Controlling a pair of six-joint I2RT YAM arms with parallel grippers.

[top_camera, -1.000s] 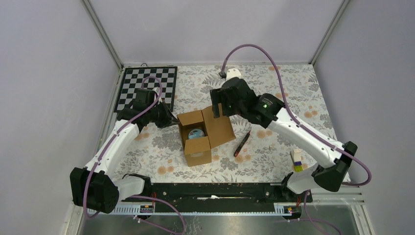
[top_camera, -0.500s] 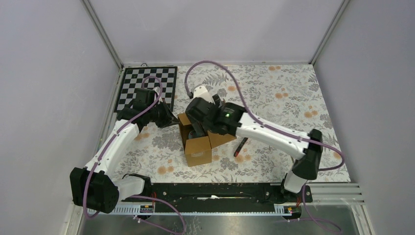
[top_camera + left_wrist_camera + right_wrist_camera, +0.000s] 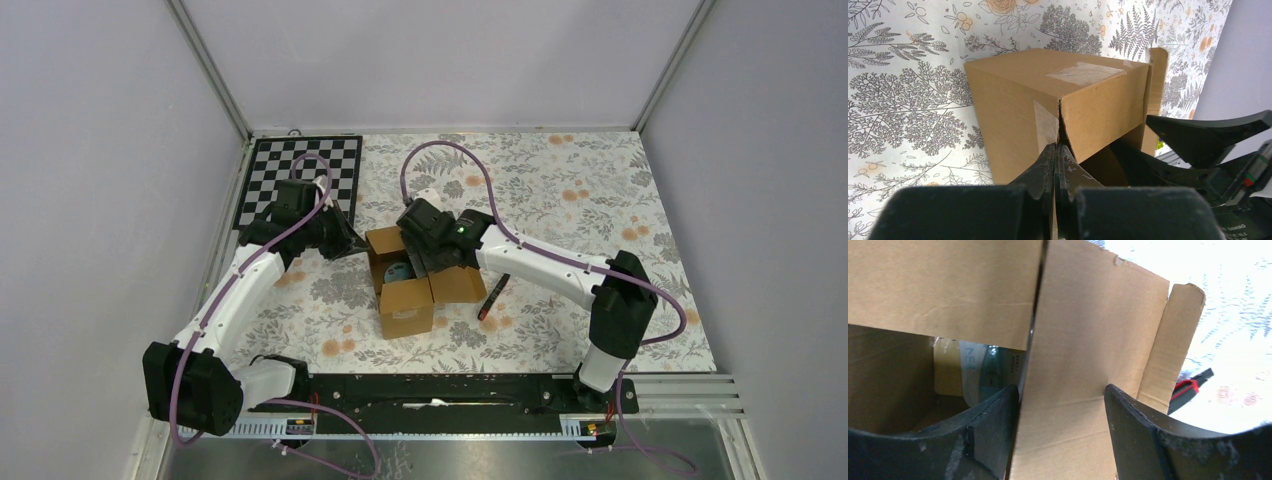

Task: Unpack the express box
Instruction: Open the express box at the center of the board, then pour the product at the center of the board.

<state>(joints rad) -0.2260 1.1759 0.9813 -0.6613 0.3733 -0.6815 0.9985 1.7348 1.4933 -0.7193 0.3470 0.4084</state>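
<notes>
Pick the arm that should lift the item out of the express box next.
Right. The right gripper, open, straddles a flap of the express box, one finger inside by the item. The left gripper is shut on the box's edge, bracing it.

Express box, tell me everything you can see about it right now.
The express box is a plain brown cardboard carton, unmarked, with clear tape across its seams. It stands mid-table on the floral tablecloth with its top flaps folded open. A pale bluish round item sits inside. The left gripper is pinched shut on cardboard at its left side. The right gripper is open and straddles a panel on its right side, one finger inside and one outside.
</notes>
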